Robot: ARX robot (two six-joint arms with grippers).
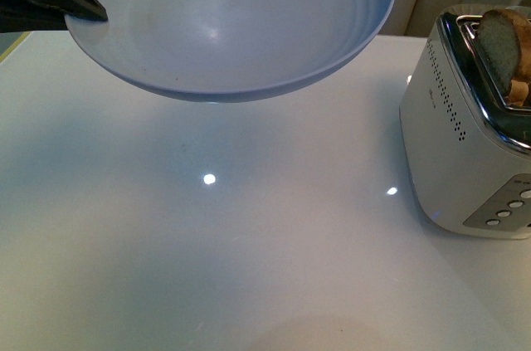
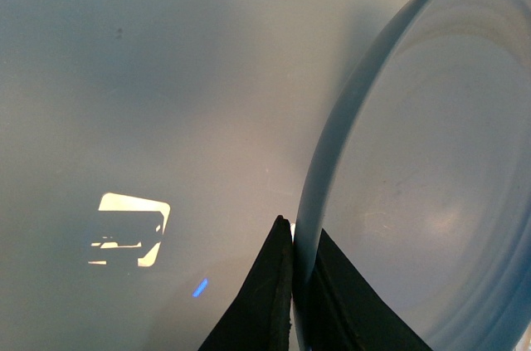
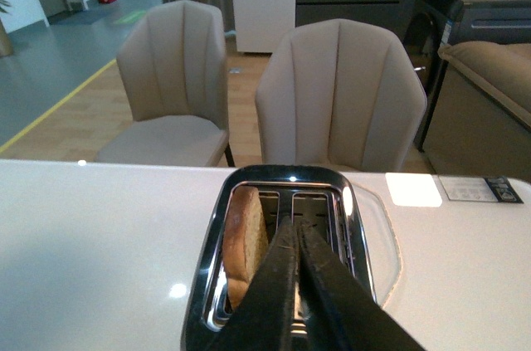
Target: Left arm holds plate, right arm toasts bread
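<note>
pinching the plate (image 1: 249, 44) rim is the left claw (image 2: 300, 239); right claw (image 3: 295, 231), pressed together, is hovering over bread (image 3: 244, 243) in toaster (image 3: 284, 175).

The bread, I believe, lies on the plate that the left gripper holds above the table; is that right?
No: the bread stands in a slot of the toaster, as the right wrist view shows; the plate the left gripper holds above the table is bare.

no writing can be read anywhere. the toaster (image 1: 448, 119) has a small dark mark on its white side, too tiny to make out. a flat card (image 3: 479, 189) on the table (image 3: 83, 226), right of the toaster, bears print too blurred to read.
</note>
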